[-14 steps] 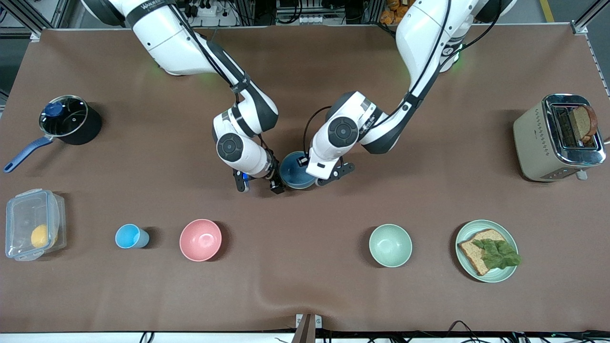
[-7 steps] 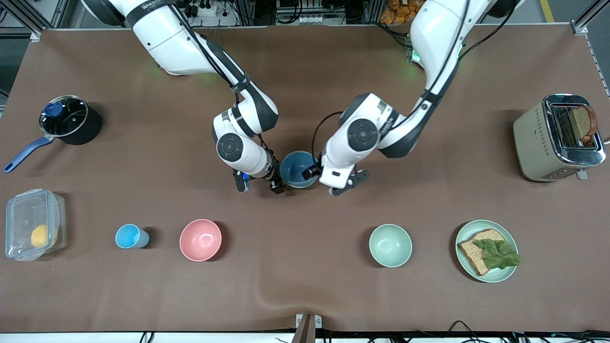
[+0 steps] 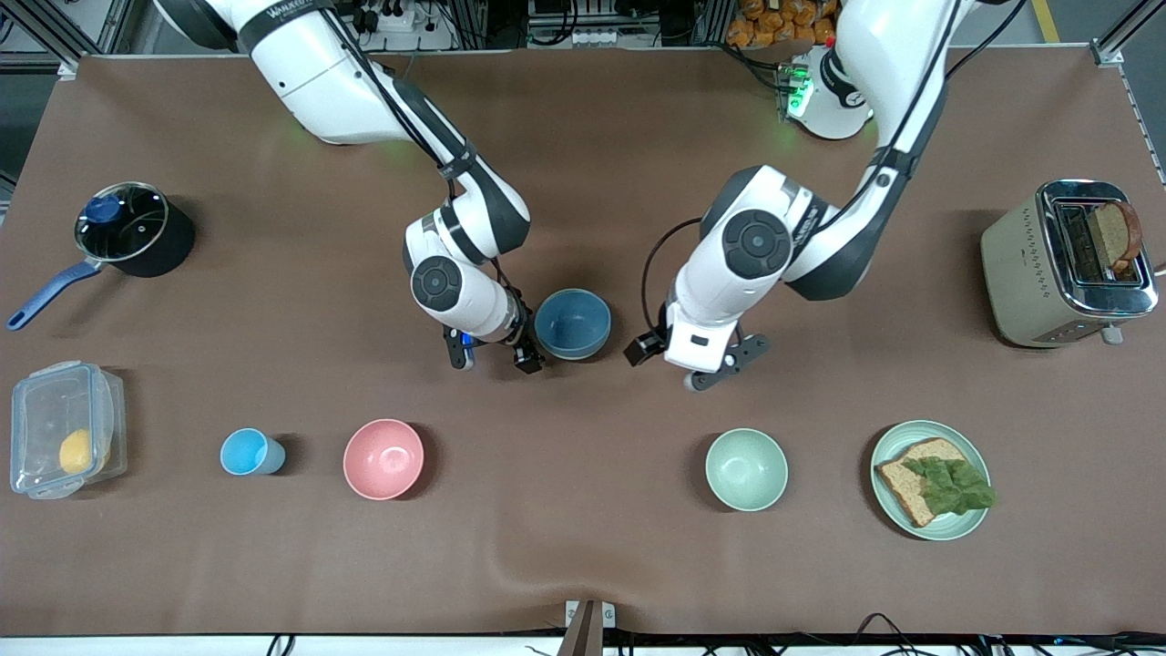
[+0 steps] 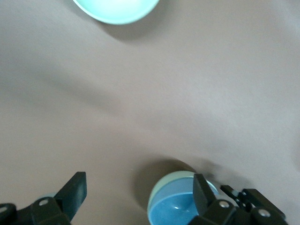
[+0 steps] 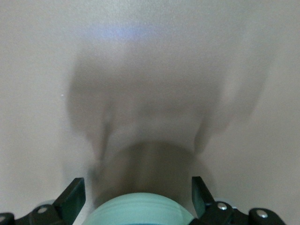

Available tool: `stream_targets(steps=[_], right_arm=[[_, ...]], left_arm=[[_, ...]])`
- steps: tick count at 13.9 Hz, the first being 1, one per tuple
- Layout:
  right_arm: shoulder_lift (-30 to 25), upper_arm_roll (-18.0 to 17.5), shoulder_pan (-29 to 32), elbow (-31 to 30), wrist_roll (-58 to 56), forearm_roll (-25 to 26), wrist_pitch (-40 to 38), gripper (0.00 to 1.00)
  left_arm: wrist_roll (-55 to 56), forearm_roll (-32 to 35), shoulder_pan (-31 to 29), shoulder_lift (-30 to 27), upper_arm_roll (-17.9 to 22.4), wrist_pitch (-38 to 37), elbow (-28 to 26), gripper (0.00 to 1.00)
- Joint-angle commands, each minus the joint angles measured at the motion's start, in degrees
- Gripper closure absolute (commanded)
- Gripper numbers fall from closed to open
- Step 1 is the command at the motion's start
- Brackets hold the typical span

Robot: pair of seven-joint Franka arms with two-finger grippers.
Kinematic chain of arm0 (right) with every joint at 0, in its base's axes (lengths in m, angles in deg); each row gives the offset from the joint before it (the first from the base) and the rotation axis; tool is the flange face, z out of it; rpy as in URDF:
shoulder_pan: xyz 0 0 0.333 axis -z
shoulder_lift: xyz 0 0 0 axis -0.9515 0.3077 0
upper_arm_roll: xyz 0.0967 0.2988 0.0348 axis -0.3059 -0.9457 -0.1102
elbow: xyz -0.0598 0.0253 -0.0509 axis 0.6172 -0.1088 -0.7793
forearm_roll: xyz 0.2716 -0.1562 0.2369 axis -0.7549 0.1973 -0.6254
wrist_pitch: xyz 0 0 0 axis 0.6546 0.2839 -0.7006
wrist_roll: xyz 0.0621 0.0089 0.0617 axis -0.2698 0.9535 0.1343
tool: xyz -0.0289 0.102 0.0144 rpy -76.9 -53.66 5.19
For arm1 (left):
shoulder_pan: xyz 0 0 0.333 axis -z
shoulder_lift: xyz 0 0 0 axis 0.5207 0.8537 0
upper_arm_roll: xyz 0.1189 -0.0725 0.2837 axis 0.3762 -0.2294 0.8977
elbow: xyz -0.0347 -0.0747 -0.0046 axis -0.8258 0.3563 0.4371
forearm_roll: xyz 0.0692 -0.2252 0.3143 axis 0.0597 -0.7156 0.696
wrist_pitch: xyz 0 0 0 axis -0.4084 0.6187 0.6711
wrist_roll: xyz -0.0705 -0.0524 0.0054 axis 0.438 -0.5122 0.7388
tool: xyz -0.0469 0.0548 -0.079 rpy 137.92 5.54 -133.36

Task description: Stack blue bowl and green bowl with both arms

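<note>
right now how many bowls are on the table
4. The blue bowl sits nested in the green bowl mid-table beside the right gripper; the pink bowl and the mint bowl lie nearer the camera.

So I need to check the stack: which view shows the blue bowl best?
The front view: the whole blue bowl shows, nested in the green bowl. The left wrist view shows part of it behind a finger; the right wrist view shows only the green rim.

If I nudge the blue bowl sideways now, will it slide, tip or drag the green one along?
The blue bowl sits nested inside the green bowl, so a push would probably move both together. Its matte, rigid look suggests it won't flex or slip much. The wide rounded shape would likely rock rather than roll.
</note>
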Motion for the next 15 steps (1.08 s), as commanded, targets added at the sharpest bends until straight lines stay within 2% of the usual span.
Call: stream_targets(steps=[1, 7, 10, 12, 15], right_arm=[[-0.97, -0.33, 1.13, 0.18, -0.06, -0.18, -1.33, 0.00], [-5.62, -0.07, 3.85, 1.33, -5.49, 1.22, -6.17, 0.00], [-9.75, 0.28, 5.78, 2.11, -8.57, 8.15, -10.02, 0.00], [-11.68, 0.28, 7.36, 4.91, -11.82, 11.07, -14.76, 0.00], [-14.06, 0.28, 11.40, 11.50, -20.86, 11.34, -24.95, 0.00]], left_arm=[[-3.04, 1.92, -2.44, -5.09, -0.16, -4.99, -0.91, 0.00], [-14.20, 1.92, -9.73, -13.09, -0.24, -12.72, 0.23, 0.00], [-21.41, 1.92, -13.24, -14.76, -0.24, -19.83, 3.30, 0.00], [-25.37, 2.10, -14.22, -16.16, 0.11, -22.66, 3.58, 0.00], [-33.88, 2.54, -14.22, -21.17, 3.27, -28.01, 3.32, 0.00]])
